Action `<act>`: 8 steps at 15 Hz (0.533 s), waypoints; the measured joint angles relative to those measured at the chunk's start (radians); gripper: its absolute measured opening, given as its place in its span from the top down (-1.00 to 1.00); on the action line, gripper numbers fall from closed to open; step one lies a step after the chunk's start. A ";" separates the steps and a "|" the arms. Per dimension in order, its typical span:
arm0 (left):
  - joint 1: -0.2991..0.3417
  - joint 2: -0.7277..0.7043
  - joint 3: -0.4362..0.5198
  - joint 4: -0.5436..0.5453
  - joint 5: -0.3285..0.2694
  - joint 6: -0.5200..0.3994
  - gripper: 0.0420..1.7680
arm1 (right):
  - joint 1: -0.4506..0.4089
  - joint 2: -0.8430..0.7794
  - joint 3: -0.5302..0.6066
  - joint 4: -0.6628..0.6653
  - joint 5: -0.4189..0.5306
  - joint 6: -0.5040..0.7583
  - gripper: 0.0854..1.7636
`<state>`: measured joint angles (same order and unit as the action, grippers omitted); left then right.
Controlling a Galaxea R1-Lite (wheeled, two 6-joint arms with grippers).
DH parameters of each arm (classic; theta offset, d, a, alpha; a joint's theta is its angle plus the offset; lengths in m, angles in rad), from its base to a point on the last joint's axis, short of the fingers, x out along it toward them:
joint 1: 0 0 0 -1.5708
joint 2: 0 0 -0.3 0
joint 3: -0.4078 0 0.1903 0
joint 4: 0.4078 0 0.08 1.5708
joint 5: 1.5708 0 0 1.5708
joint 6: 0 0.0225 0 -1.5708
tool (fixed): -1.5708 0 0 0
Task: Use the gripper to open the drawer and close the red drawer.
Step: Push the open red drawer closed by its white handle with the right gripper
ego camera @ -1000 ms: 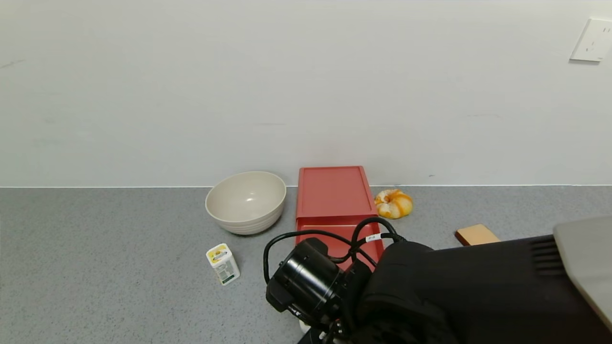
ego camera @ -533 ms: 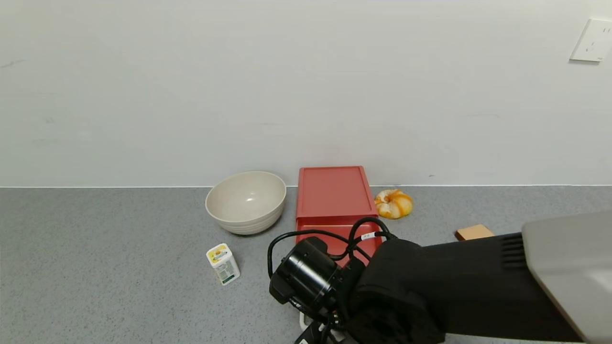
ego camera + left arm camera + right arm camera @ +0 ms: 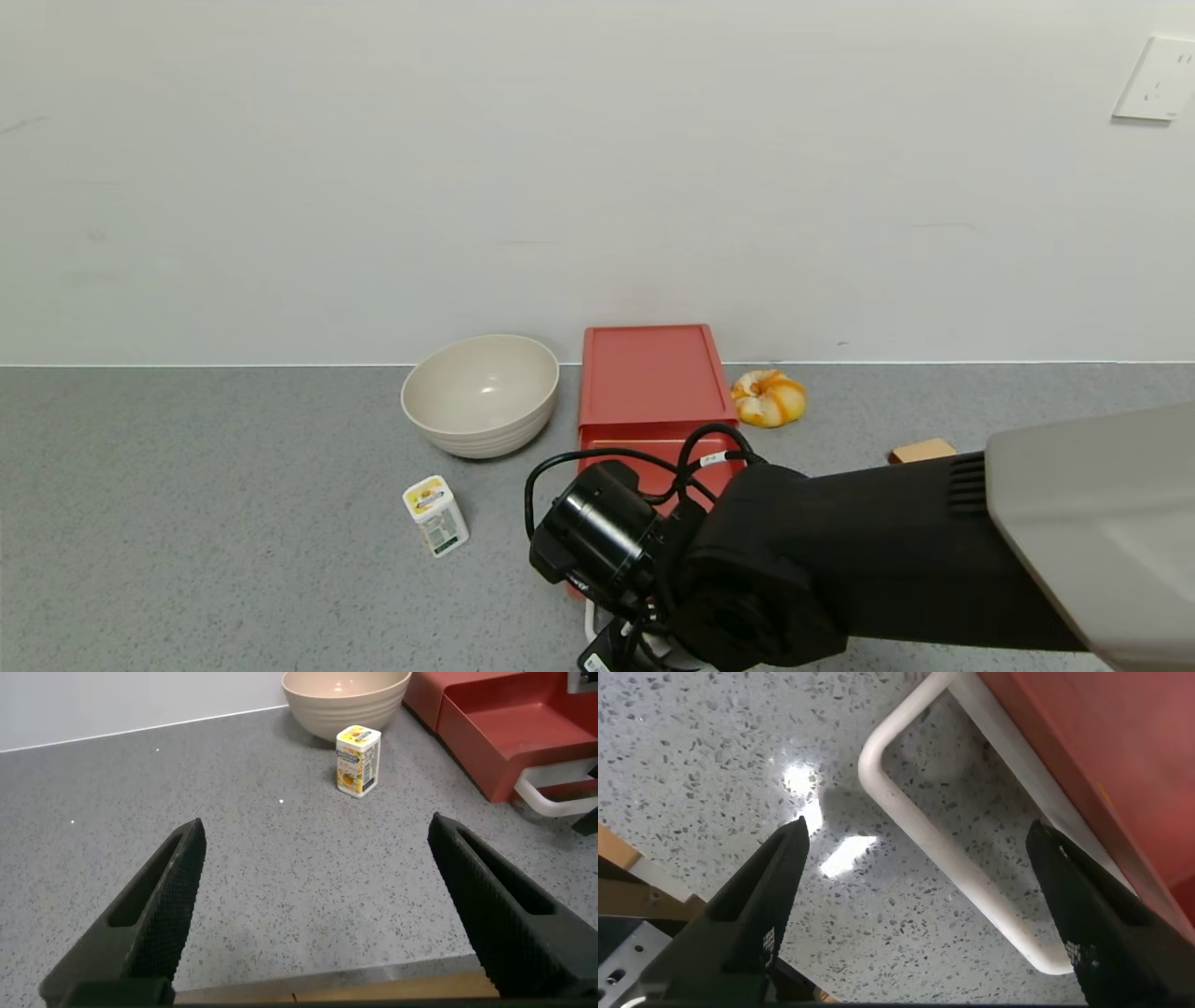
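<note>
The grey speckled worktop (image 3: 187,523) carries everything, and the red drawer (image 3: 651,378) is the landmark: a flat salmon-red box standing against the white wall, its sliding tray (image 3: 509,730) pulled out toward the robot, with a white loop handle (image 3: 971,849) at the tray's front edge.

The right arm's black casing covers most of the tray in the head view, so its front end and handle are almost hidden there. The right end effector (image 3: 920,915) hangs just above the worktop at the handle, its 2 fingers (image 3: 761,905) spread wide, 1 on each side of the loop, holding nothing and touching nothing that can be seen.

To the left of the drawer, close beside it, stands a beige bowl (image 3: 481,394). Just right of the drawer's back half lies an orange-and-white bun (image 3: 767,398). Farther right, well apart, a small tan block (image 3: 921,450) peeks from behind the arm. Left of the open tray, in front of the bowl, stands a small yellow-and-white carton (image 3: 435,515).

The left end effector (image 3: 322,905) is held level by the worktop's near edge, well to the left of the drawer, fingers wide apart and empty. Only its wrist view shows the tray's open side wall and handle together; only the right wrist view shows the handle close up.
</note>
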<state>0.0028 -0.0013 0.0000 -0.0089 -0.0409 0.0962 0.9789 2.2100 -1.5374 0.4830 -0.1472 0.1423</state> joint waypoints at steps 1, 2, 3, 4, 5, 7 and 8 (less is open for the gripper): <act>0.000 0.000 0.000 0.000 0.000 0.000 -0.94 | -0.005 0.001 0.000 0.000 0.001 -0.008 -0.94; 0.000 0.000 0.000 0.000 0.000 0.000 -0.94 | -0.008 0.003 0.000 0.000 0.000 -0.018 -0.94; 0.000 0.000 0.000 0.000 0.000 0.000 -0.94 | -0.009 0.003 -0.001 -0.001 0.001 -0.035 -0.94; 0.000 0.000 0.000 0.000 0.000 0.000 -0.94 | -0.009 0.003 -0.001 -0.001 0.002 -0.050 -0.94; 0.000 0.000 0.000 0.000 0.000 0.000 -0.94 | -0.009 0.003 -0.001 -0.001 0.018 -0.068 -0.94; 0.000 0.000 0.000 0.000 0.000 0.000 -0.94 | -0.011 0.000 0.000 0.000 0.051 -0.110 -0.94; 0.000 0.000 0.000 0.000 0.000 0.000 -0.94 | -0.014 -0.001 0.000 -0.001 0.054 -0.133 -0.94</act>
<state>0.0028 -0.0013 0.0000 -0.0089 -0.0409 0.0962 0.9645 2.2087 -1.5374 0.4823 -0.0928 0.0091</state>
